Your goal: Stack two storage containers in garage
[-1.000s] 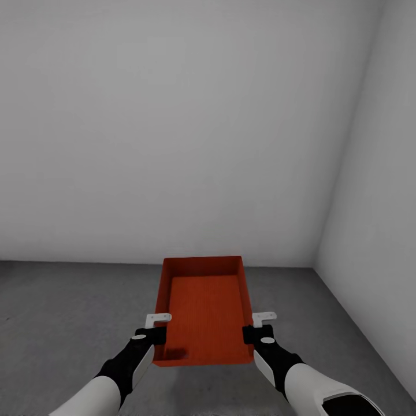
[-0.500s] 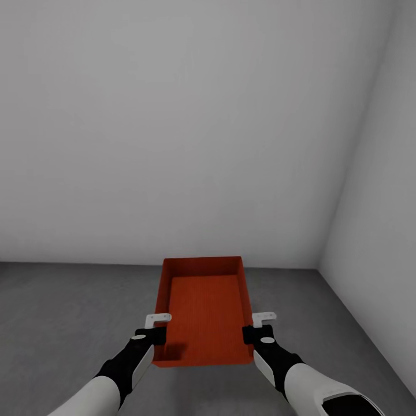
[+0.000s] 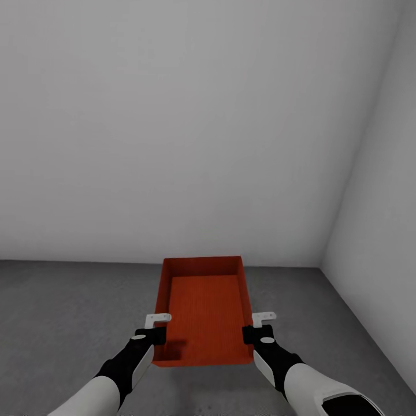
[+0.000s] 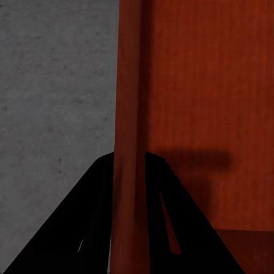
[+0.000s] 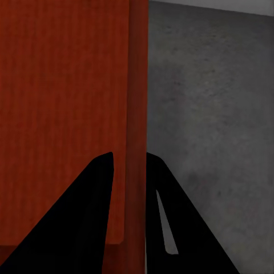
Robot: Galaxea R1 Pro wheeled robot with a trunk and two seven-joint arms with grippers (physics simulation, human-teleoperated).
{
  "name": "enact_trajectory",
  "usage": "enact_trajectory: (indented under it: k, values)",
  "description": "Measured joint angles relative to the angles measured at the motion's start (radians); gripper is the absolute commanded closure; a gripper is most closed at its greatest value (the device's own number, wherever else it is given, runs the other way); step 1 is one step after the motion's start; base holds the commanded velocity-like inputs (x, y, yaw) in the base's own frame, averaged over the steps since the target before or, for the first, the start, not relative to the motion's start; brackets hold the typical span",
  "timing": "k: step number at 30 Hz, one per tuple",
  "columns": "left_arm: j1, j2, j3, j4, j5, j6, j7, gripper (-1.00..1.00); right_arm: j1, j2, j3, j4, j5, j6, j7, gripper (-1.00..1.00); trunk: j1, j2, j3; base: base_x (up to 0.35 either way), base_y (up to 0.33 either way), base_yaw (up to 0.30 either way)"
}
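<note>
I am carrying the bin (image 3: 203, 312) between my left gripper (image 3: 155, 335) and right gripper (image 3: 254, 334), both clamping its side walls; the wall corner is drifting right, so I am turning.

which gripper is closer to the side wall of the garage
Right. The right gripper clamps the bin's wall on the side wall's side; the left gripper clamps the opposite wall, farther away.

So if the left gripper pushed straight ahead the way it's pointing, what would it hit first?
It is already on it: the left gripper straddles the long side wall of the red-orange storage container, one of its fingers inside. Pushed ahead, it would likely just slide along that wall, with concrete floor below.
</note>
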Motion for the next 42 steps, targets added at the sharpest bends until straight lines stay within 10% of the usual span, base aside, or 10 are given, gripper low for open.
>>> enact_trajectory:
  k: [42]
  values:
    - [0.0, 0.0, 0.0, 0.001, 0.0, 0.0, 0.0, 1.0, 0.0, 0.0, 0.0, 0.001, 0.0, 0.0, 0.0, 1.0, 0.0, 0.0, -0.068, 0.0, 0.0, 0.0]
